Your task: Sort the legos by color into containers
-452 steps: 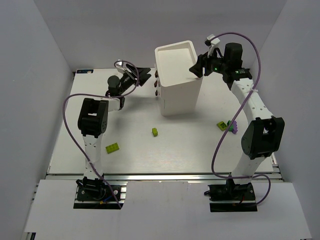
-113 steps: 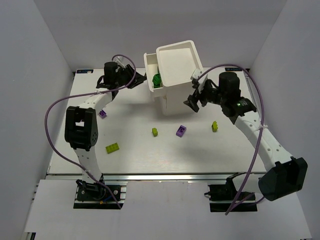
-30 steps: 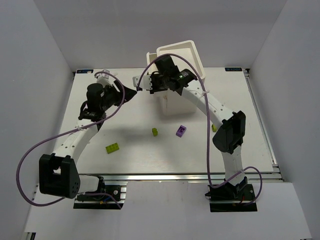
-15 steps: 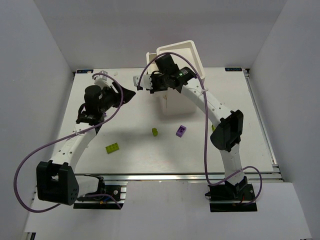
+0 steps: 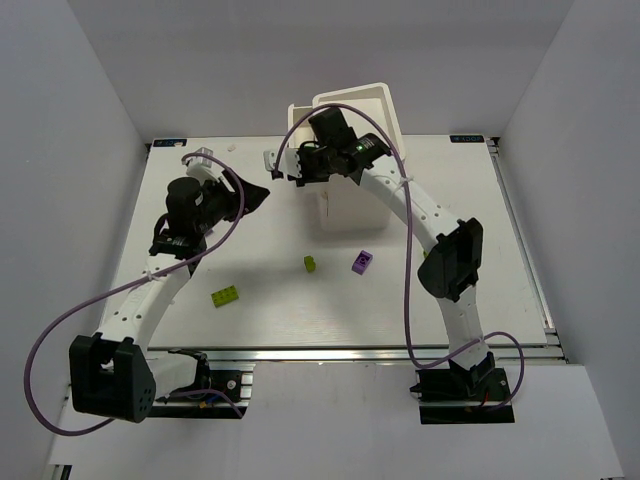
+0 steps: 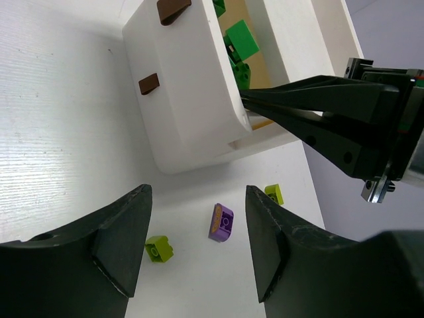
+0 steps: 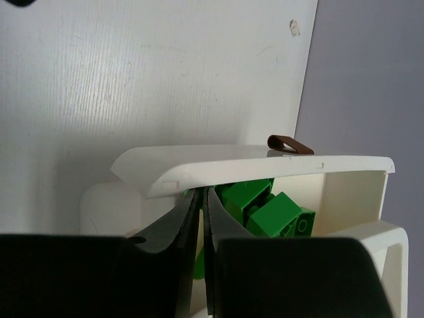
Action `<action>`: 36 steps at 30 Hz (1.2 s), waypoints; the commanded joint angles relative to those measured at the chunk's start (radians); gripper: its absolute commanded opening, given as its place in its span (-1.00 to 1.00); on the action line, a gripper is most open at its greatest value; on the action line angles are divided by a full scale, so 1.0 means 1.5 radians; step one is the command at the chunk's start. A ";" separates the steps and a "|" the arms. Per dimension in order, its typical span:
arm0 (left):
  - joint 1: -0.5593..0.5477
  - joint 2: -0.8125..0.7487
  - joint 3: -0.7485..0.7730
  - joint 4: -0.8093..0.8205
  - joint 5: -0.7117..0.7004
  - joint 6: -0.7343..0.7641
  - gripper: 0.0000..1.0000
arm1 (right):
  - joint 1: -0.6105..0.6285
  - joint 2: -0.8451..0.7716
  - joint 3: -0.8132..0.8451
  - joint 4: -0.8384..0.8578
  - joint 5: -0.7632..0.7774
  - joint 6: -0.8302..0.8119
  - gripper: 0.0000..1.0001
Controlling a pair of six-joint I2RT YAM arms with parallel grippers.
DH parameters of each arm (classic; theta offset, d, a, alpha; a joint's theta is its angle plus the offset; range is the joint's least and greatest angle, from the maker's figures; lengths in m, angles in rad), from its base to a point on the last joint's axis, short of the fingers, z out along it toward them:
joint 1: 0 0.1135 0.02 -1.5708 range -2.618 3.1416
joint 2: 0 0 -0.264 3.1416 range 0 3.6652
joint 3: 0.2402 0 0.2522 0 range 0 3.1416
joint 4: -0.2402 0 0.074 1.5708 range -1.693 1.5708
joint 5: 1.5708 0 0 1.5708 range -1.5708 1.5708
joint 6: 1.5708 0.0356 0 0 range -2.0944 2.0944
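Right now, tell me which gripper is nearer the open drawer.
Right. The right gripper is at the rim of the drawer; the left gripper hangs apart, facing its knob side.

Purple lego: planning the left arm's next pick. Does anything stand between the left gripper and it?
Nothing visible does: only bare table lies between the open left gripper and the purple lego.

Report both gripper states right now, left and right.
Left gripper: open, empty.
Right gripper: jaws shut, nothing visibly held, tips at the open drawer of green legos.
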 commanded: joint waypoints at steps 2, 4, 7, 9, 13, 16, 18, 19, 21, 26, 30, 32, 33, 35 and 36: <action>0.004 -0.030 -0.005 -0.009 -0.009 0.009 0.37 | 0.013 0.026 0.025 0.017 -0.085 0.036 -0.75; 0.004 -0.030 -0.004 -0.008 -0.009 0.008 0.37 | 0.013 0.029 0.026 0.027 -0.096 0.054 -0.74; 0.004 -0.028 -0.003 -0.006 -0.006 0.007 0.37 | 0.013 0.039 0.027 0.043 -0.125 0.077 -0.74; 0.004 -0.027 -0.001 -0.006 -0.005 0.007 0.37 | 0.013 0.043 0.025 0.056 -0.129 0.092 -0.74; 0.004 -0.025 0.002 -0.006 -0.007 0.007 0.37 | 0.012 0.054 0.028 0.091 -0.152 0.135 -0.73; 0.004 -0.022 0.003 -0.006 -0.007 0.006 0.37 | 0.012 0.055 0.028 0.110 -0.143 0.150 -0.65; 0.004 -0.022 0.005 -0.008 -0.007 0.006 0.37 | 0.017 0.052 0.032 0.136 -0.098 0.149 -0.53; 0.004 -0.022 0.005 -0.008 -0.010 0.007 0.37 | 0.016 0.050 0.036 0.148 -0.045 0.152 -0.49; 0.004 -0.024 0.002 -0.007 -0.012 0.006 0.37 | 0.012 0.046 0.046 0.172 0.009 0.156 -0.42; 0.004 -0.024 -0.015 0.016 -0.009 -0.005 0.38 | -0.011 0.041 0.039 0.156 0.098 0.120 -0.44; 0.004 -0.012 -0.017 0.029 -0.004 -0.009 0.38 | -0.015 0.041 0.036 0.161 0.146 0.124 -0.45; 0.004 -0.010 -0.016 0.036 -0.002 -0.012 0.38 | -0.013 0.039 0.038 0.173 0.158 0.125 -0.46; 0.004 -0.007 -0.015 0.037 -0.003 -0.012 0.38 | -0.014 0.037 0.040 0.173 0.147 0.129 -0.46; 0.004 -0.007 -0.015 0.039 -0.004 -0.012 0.38 | -0.019 0.024 0.036 0.175 0.092 0.140 -0.45; 0.004 -0.005 -0.015 0.041 -0.004 -0.013 0.38 | -0.021 -0.004 0.027 0.185 0.058 0.168 -0.44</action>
